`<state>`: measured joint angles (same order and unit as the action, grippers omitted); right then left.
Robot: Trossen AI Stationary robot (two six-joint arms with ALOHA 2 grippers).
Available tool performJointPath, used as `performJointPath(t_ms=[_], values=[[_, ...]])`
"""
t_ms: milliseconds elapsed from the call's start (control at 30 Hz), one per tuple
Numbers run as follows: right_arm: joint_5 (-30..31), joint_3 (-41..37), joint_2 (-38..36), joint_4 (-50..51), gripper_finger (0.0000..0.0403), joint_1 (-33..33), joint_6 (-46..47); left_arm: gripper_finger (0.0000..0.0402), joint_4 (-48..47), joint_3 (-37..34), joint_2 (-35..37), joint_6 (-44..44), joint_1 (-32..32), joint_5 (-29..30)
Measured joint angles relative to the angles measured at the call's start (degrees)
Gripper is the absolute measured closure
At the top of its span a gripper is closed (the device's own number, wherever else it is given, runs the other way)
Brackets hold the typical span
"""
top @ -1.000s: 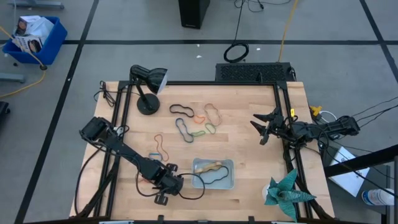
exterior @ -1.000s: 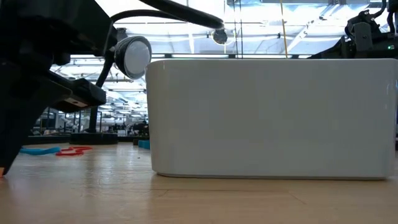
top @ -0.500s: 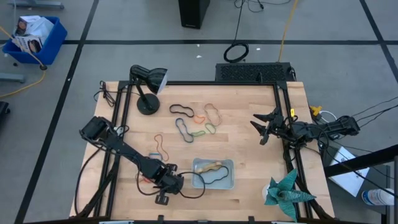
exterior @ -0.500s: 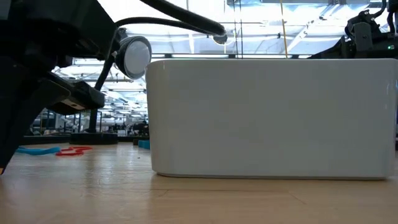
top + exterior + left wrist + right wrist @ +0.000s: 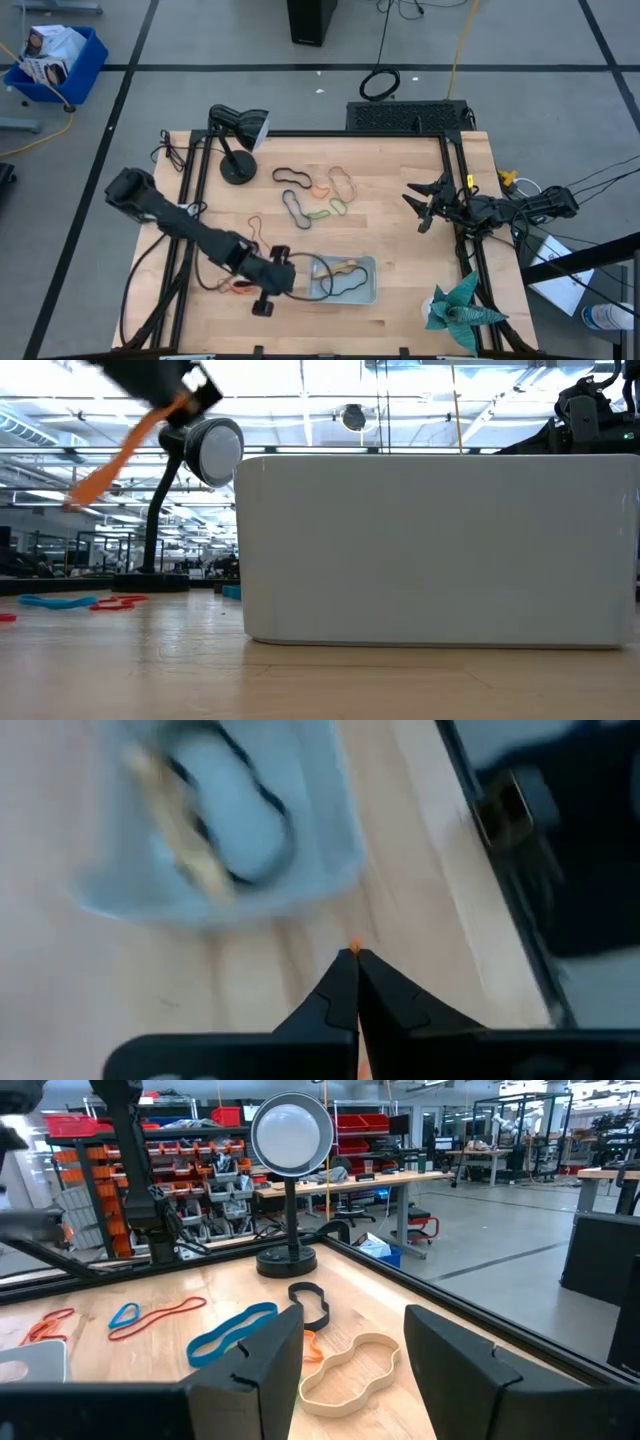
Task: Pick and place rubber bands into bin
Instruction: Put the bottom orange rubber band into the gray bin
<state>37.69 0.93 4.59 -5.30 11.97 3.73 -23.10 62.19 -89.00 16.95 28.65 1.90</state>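
My left gripper point(image 5: 292, 272) hangs above the table just left of the bin point(image 5: 368, 293), shut on an orange rubber band point(image 5: 112, 458). The bin is a pale shallow tray near the front edge; a tan band point(image 5: 343, 266) and a black band point(image 5: 348, 286) lie in it. Several more bands lie flat on the wood farther back: black point(image 5: 292, 178), green point(image 5: 326, 212), tan point(image 5: 343, 182), red-orange point(image 5: 258, 235). My right gripper point(image 5: 412, 206) waits open at the table's right side. My left gripper pinches the orange band between its two fingertips; only a small bit of it point(image 5: 353, 949) shows at their ends. The fingers slant downward from the table's left toward the bin. The band hangs below them in a slack strand point(image 5: 95, 485), clear of the table.
A black desk lamp point(image 5: 235, 140) stands at the back left. A green folded paper shape point(image 5: 460, 310) sits at the front right corner. Black cables run along the left side point(image 5: 180, 160). A red band point(image 5: 236, 288) lies under my left arm.
My left gripper has risen from the table at the bin's left and moved a little toward the bin, tipping to a shallower slant. The orange band has come up with it and now hangs clear of the wood.
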Motion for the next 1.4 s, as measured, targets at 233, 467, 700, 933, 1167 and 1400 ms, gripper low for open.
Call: performJointPath(t_ms=[233,467,700,933,1167,1400], values=[[0.00,0.01,0.10,0.00,0.0234,0.00,-0.05,0.0398,12.79,0.07,6.47,-9.81,-2.52,5.77],[0.00,0.00,0.23,0.00,0.0234,0.00,-0.94,0.0398,25.17,0.17,5.52,-20.05,-6.02,5.25],[0.00,0.00,0.36,0.00,0.0234,0.01,-0.94,0.0398,30.27,0.20,-0.80,-23.35,-8.06,0.32],[0.00,0.02,0.57,-0.02,0.0234,0.01,-0.58,0.0398,34.14,0.20,-8.86,-26.47,-9.44,-2.36],[-0.02,0.01,0.71,-0.02,0.0234,0.00,-0.31,0.0393,36.99,0.17,-15.70,-24.06,-11.60,-3.17],[0.00,0.00,0.85,-0.02,0.0234,0.00,-0.31,0.0388,38.22,0.16,-20.54,-21.11,-13.00,-5.34]])
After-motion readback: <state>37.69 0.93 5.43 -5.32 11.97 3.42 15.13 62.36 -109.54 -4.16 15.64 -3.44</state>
